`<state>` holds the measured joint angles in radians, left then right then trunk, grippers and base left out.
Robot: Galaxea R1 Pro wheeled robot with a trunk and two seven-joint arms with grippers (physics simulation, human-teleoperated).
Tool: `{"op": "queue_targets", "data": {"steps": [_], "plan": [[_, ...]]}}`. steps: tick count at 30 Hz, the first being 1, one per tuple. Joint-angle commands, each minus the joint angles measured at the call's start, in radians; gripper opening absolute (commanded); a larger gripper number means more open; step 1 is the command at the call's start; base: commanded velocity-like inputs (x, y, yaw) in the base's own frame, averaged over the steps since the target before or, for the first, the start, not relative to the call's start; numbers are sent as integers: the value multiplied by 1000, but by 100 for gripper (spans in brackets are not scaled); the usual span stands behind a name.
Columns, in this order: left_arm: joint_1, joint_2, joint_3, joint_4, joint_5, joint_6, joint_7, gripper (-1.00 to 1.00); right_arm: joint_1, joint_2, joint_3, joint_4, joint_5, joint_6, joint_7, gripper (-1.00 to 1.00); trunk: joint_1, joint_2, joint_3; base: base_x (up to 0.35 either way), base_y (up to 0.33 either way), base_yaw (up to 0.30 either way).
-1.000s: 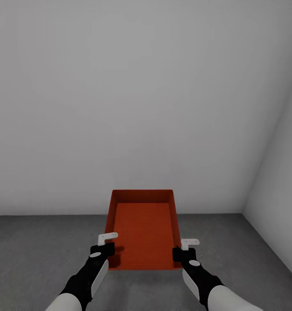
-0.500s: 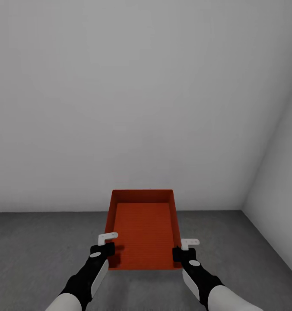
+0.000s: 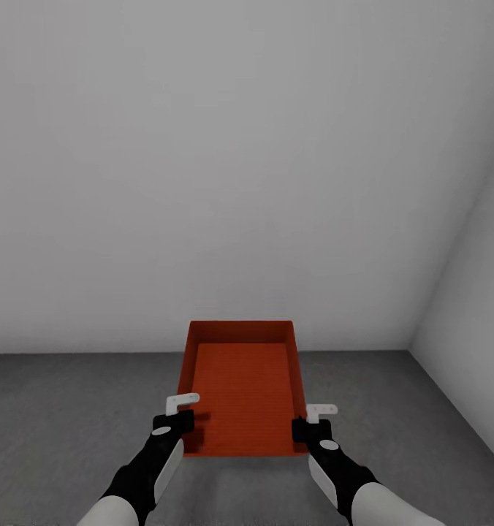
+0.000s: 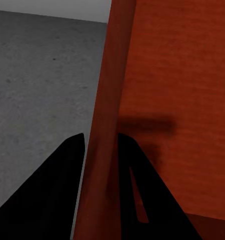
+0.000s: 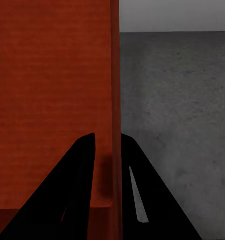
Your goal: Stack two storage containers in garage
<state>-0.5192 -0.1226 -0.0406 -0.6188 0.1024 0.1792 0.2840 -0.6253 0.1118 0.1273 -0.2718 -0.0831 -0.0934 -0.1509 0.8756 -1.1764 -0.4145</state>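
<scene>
One orange-red storage container [image 3: 241, 387] hangs in front of me over the dark grey garage floor [image 3: 57, 424], held level between both arms. My left gripper [image 3: 180, 418] is shut on its left wall [image 4: 103, 150], one finger on each side. On the opposite side, my right gripper [image 3: 310, 425] is shut on the right wall [image 5: 115, 125] in the same way. The box is open-topped and has nothing inside.
A plain white-grey wall [image 3: 203, 183] rises straight ahead, meeting the floor just past the box. A second wall [image 3: 473, 329] closes the right side, forming a corner at the far right. Bare floor [image 5: 182, 110] spreads to both sides of the box.
The whole picture has shifted very slightly, the floor line rising a little. The box and both grippers keep the same hold.
</scene>
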Motion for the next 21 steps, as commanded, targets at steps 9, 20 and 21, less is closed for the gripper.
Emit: {"op": "queue_targets", "data": {"steps": [9,20,21], "plan": [[-1,1,3,-11,-17,8,14,-100,-1,-8,-2,4,-14,-5,-41,-100,0,-1,-16,0,0,0],[-1,1,2,-10,-17,8,14,-100,-1,-9,-2,3,-14,-5,-41,-100,0,-1,-34,0,0,0],[-1,1,2,-9,-17,8,14,-100,-1,-9,-2,4,-14,-5,-41,-100,0,-1,-36,0,0,0]]}}
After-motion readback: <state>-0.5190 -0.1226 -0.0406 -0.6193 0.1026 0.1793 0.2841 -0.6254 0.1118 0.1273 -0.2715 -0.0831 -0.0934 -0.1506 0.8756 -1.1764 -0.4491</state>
